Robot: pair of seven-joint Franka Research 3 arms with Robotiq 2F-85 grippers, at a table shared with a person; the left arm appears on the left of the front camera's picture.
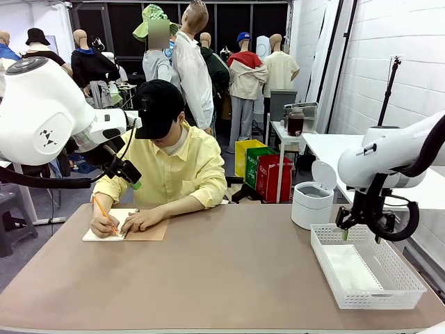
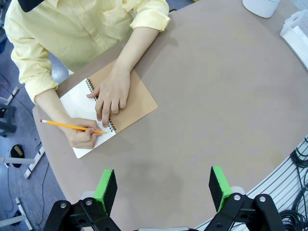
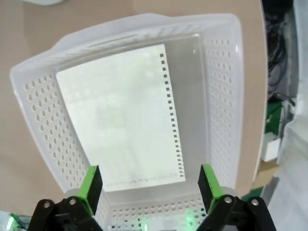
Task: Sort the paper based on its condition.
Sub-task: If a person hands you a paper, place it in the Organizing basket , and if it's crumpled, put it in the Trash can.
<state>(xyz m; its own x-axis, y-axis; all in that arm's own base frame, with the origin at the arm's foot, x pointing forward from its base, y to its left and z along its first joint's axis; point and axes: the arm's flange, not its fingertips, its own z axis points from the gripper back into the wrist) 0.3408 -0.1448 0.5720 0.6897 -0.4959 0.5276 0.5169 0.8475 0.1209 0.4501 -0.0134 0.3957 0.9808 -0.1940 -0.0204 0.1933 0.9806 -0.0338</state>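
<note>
While the person [image 1: 170, 163] writes in the notebook [image 2: 137, 98], the paper [image 3: 120, 120] lies flat in the basket [image 3: 38, 101], likely the place for sound sheets. The right gripper [image 3: 149, 175] hangs above it, jaws wide, empty; the left gripper [image 2: 162, 177] hovers over the table [image 2: 216, 96], jaws wide too.

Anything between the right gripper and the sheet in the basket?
Nothing. Right wrist view: the open right gripper hangs above the sheet in the basket, only air between.
</note>
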